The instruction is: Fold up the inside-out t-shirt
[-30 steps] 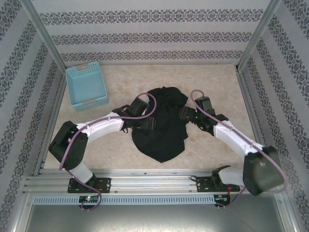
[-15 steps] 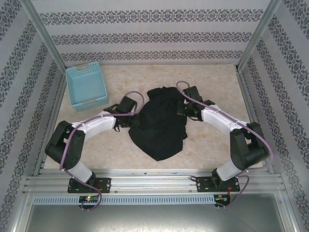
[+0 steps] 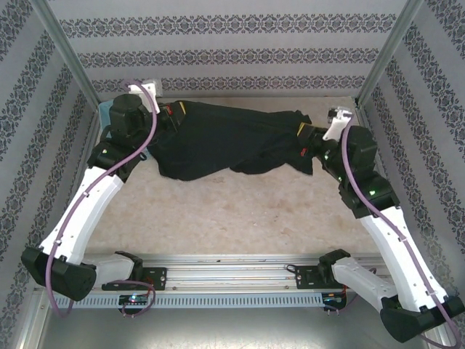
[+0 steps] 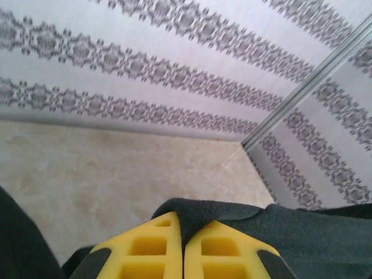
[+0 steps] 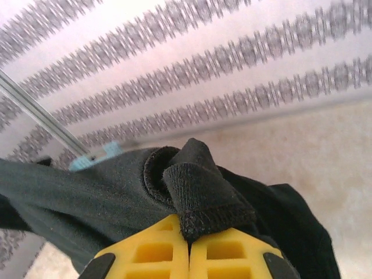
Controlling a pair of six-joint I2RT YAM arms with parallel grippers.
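Two pinches, no fold yet: the left fingers [image 4: 152,249] and right fingers [image 5: 152,253] each press shut on an edge of the t-shirt [image 3: 225,138], which hangs stretched between them over the far surface [image 3: 240,218]. All the folding remains.

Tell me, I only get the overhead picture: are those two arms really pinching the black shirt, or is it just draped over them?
Observer: Pinched. In the left wrist view the left jaws are shut, their yellow pads pressed together on a fold of the t-shirt.
Operator: And the other arm?
Observer: The right wrist view shows the right jaws shut too, clamping a stitched hem that is doubled over above them.
Operator: Is that hem a sleeve?
Observer: Cannot tell; that view shows a ribbed, stitched edge and nothing that settles which one.
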